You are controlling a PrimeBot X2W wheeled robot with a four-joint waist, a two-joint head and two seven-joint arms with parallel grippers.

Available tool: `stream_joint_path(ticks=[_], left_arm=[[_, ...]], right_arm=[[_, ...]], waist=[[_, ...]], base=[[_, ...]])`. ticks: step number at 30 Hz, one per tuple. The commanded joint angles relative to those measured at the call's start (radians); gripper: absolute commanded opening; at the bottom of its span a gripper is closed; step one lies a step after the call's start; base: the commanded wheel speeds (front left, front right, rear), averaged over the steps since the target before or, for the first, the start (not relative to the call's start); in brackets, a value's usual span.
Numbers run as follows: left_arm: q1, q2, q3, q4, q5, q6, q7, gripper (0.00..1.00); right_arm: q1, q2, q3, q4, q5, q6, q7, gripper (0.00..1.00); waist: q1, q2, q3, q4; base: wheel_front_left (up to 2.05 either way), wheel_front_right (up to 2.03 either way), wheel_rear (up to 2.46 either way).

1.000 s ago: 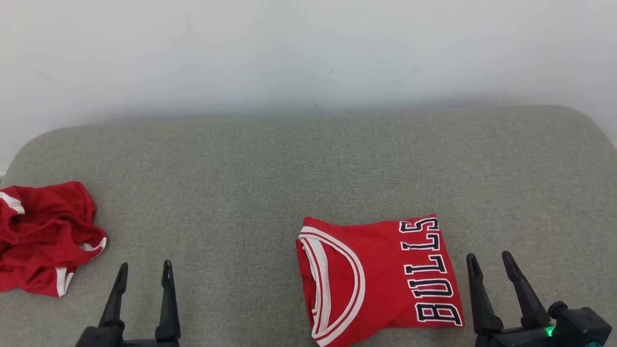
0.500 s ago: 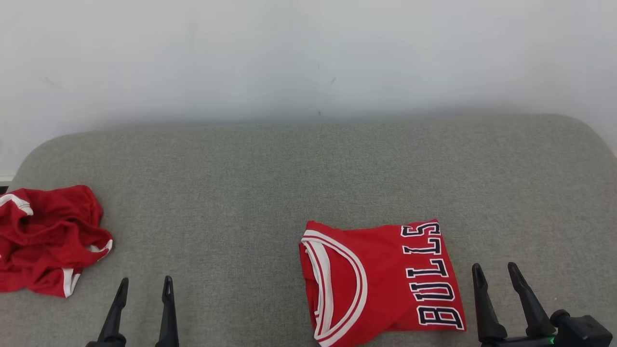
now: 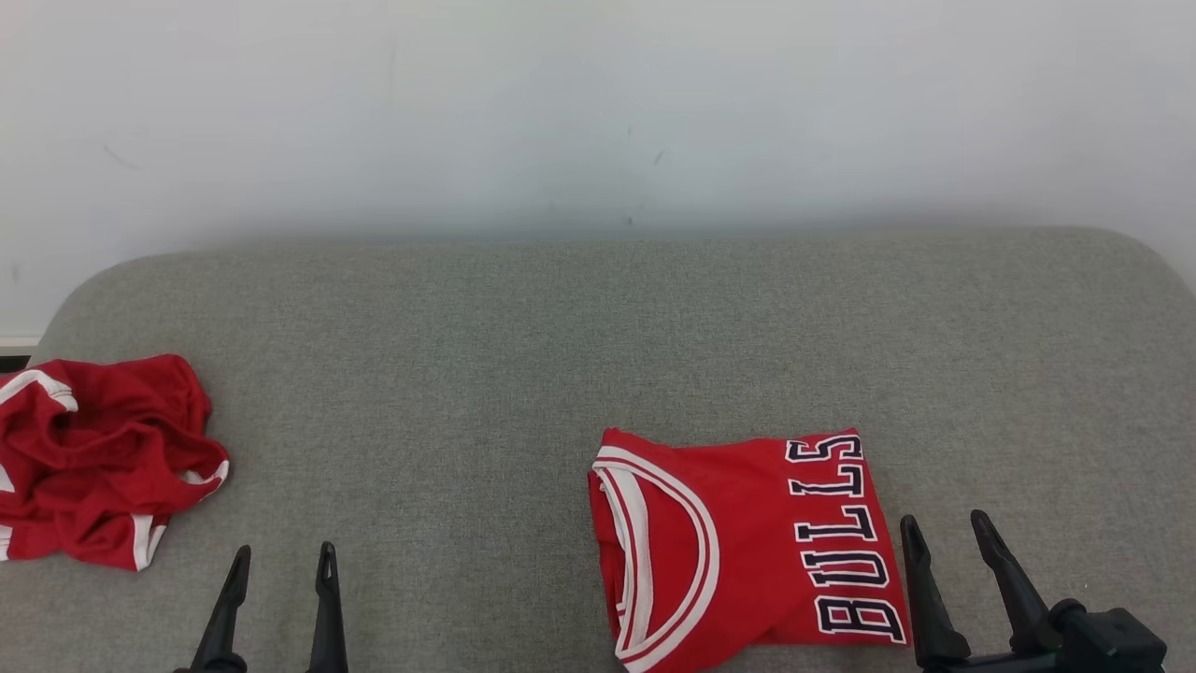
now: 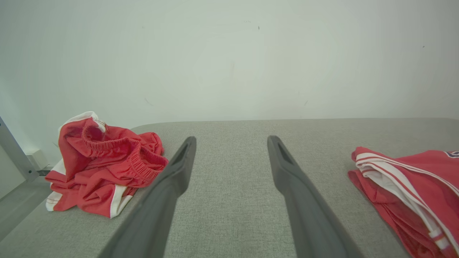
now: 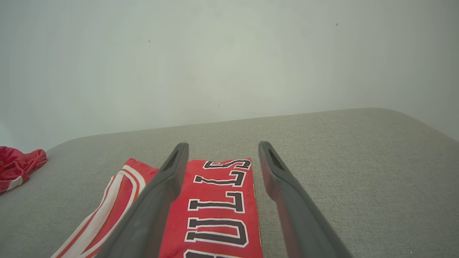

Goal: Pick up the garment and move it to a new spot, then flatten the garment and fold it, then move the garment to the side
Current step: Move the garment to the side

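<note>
Cam shifted, L fingers (image 3: 326, 617) lower, bases cut off; jersey (image 3: 747, 542) btm cropped.

Left hand (image 3: 285, 550) and right hand (image 3: 943, 517) each bear 2 slim, tapered black fingers (image 3: 1009, 579).

The jersey (image 3: 738, 542) lies folded on the surface (image 3: 467, 355), toward my right and close to the near edge. My right hand (image 3: 942, 519) is just beside the jersey's right edge. Seen from my right wrist, the jersey lies beneath that hand and runs off to its left. The shorts (image 3: 103, 463) lie in a heap at the left edge of the surface, well apart from the jersey. My left hand (image 3: 285, 550) is between the two, nearer the shorts, over bare surface. Behind the surface stands a wall (image 3: 598, 112).
</note>
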Motion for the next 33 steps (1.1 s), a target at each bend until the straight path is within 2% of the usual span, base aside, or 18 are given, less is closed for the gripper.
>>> stream_joint_path(ticks=[1,14,20,27,33], left_arm=[[0.009,0.003,0.0,0.001,0.002,0.002,-0.003,1.0],[-0.001,0.004,-0.005,0.009,-0.003,0.006,-0.003,1.0],[-0.017,0.001,-0.014,0.01,-0.004,0.008,-0.003,1.0],[-0.044,-0.004,-0.031,0.013,-0.005,0.006,-0.003,1.0],[-0.074,-0.008,-0.049,0.017,-0.005,0.005,-0.003,1.0]], right_arm=[[0.001,0.001,0.001,-0.003,-0.008,-0.003,0.004,1.0],[-0.013,0.003,0.005,-0.005,-0.013,-0.003,0.016,1.0],[-0.092,-0.056,0.016,0.003,-0.004,-0.003,0.054,1.0],[-0.194,-0.106,0.022,0.099,0.026,-0.003,0.176,1.0],[-0.254,-0.117,0.033,0.214,0.051,-0.003,0.235,1.0]], waist=[[0.0,0.0,0.0,0.0],[0.0,0.0,0.004,0.004],[0.0,0.0,0.02,0.016],[0.0,0.0,0.055,0.035],[0.0,0.0,0.086,0.052]], base=[[0.0,0.0,0.0],[0.0,0.0,0.0],[0.0,0.0,0.0],[0.0,0.0,0.0],[0.0,0.0,0.0]])
